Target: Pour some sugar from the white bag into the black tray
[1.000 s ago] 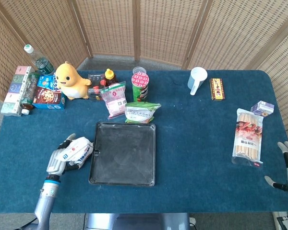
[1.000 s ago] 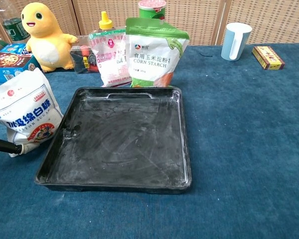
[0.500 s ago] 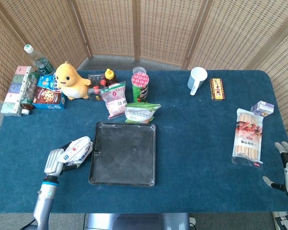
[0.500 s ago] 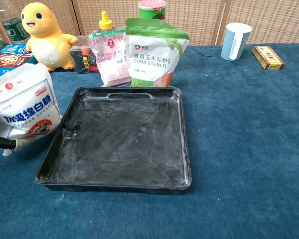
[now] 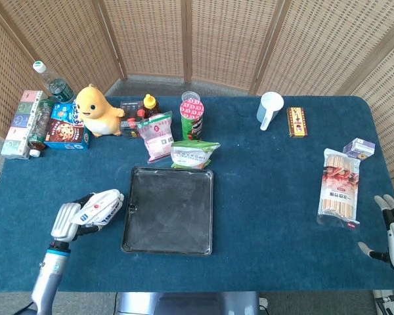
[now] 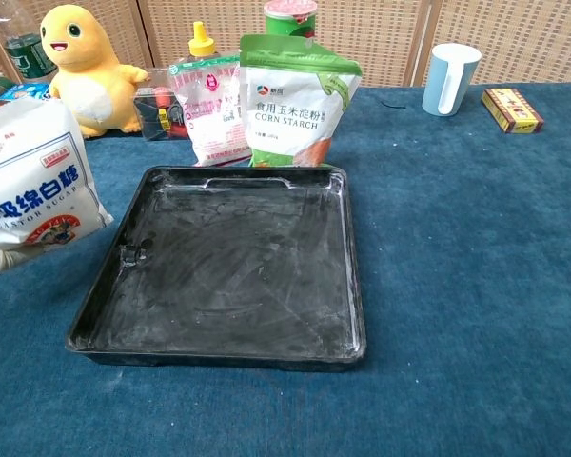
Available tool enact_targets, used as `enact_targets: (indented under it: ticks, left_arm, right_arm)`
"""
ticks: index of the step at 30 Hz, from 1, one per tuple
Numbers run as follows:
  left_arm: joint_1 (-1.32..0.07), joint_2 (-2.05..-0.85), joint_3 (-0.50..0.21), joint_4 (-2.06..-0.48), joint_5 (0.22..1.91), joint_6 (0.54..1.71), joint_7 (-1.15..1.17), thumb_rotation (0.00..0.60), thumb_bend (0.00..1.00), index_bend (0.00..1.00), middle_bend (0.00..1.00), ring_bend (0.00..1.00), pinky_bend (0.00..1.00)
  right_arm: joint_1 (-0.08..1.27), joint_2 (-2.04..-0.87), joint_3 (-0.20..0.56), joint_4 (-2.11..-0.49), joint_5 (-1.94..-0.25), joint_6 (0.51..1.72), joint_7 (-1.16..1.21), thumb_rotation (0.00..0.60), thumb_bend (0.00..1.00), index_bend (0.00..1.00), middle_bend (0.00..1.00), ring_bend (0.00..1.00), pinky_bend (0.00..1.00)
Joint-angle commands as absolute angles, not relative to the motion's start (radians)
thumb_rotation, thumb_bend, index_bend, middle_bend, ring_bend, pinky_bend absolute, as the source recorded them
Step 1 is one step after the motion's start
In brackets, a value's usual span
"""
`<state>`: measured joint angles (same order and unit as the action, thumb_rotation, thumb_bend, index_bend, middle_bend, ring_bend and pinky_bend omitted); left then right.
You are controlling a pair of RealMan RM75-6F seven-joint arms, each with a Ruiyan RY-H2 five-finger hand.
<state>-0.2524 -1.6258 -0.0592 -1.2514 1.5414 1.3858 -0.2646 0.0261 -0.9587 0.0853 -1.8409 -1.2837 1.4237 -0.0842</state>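
Head view has the left hand (image 5: 67, 222) wrapped around the white bag (image 5: 100, 206) of sugar, holding it just off the 9 o'clock edge of the black tray (image 5: 169, 210), which sits mid-table and looks bare apart from a whitish film. In the chest view the white bag (image 6: 33, 186) looks upright, lifted clear of the cloth, and I can't see its top or whether it's even open.

What I'd worry about: the bag is beside the tray, not over it, so if it tips from there the sugar lands on the blue cloth or on the tray's near wall. It's a soft pouch too, so my guess is it could sag or shift in the grip as it tilts and dump way more than "some". Tilting slowly, once the mouth is well inside the rim, seems the safer bet.

The right hand (image 5: 393, 231) is way out at 4 o'clock by the table's edge, fingers spread and holding nothing, so it's no help steadying things.

Clutter-wise, the corn starch bag (image 6: 298, 100) and a pink pouch (image 6: 210, 109) stand touching or nearly touching the tray's 12 o'clock side, with a red can (image 5: 191, 119) and a yellow toy (image 5: 95, 111) further back. None of it blocks a pour from 9 o'clock, but a swing toward 12 could knock the pouches over.
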Motion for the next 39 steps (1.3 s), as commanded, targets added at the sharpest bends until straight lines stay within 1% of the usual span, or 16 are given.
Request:
enact_targets:
  ticks: [1,5,9,12,22,27,39]
  left_arm:
    - [-0.312,-1.526,-0.058,-1.296,1.613,1.370,-0.202,0.600,0.40,0.58,0.48,0.52,0.53]
    - [-0.371,-1.432,-0.066,-1.344,1.670,1.342,-0.087,0.600,0.40,0.58,0.48,0.52,0.53]
    - [-0.436,-1.337,-0.068,-1.401,1.717,1.274,0.056,0.600,0.39,0.58,0.48,0.52,0.53]
    - [-0.465,-1.302,-0.068,-1.434,1.725,1.234,0.128,0.600,0.39,0.58,0.48,0.52,0.53]
    - [-0.562,-1.246,-0.074,-1.467,1.788,1.133,0.389,0.600,0.39,0.58,0.48,0.52,0.56]
    - [-0.592,-1.229,-0.073,-1.477,1.809,1.103,0.483,0.600,0.39,0.58,0.48,0.52,0.58]
    - [-0.661,-1.209,-0.067,-1.497,1.875,1.033,0.695,0.600,0.39,0.60,0.48,0.52,0.58]
  right_arm:
    - [0.026,-0.957,0.086,-1.841,-1.284,1.423,-0.080,0.600,0.03,0.01,0.00,0.00,0.02]
    - [0.026,-0.955,0.086,-1.842,-1.283,1.422,-0.077,0.600,0.03,0.01,0.00,0.00,0.02]
    - [0.026,-0.954,0.085,-1.845,-1.285,1.421,-0.079,0.600,0.03,0.01,0.00,0.00,0.02]
    - [0.026,-0.954,0.083,-1.847,-1.286,1.421,-0.080,0.600,0.03,0.01,0.00,0.00,0.02]
    - [0.026,-0.951,0.084,-1.845,-1.286,1.417,-0.070,0.600,0.03,0.01,0.00,0.00,0.02]
    - [0.027,-0.950,0.084,-1.842,-1.285,1.413,-0.063,0.600,0.03,0.01,0.00,0.00,0.02]
    - [0.027,-0.948,0.082,-1.842,-1.289,1.410,-0.057,0.600,0.03,0.01,0.00,0.00,0.02]
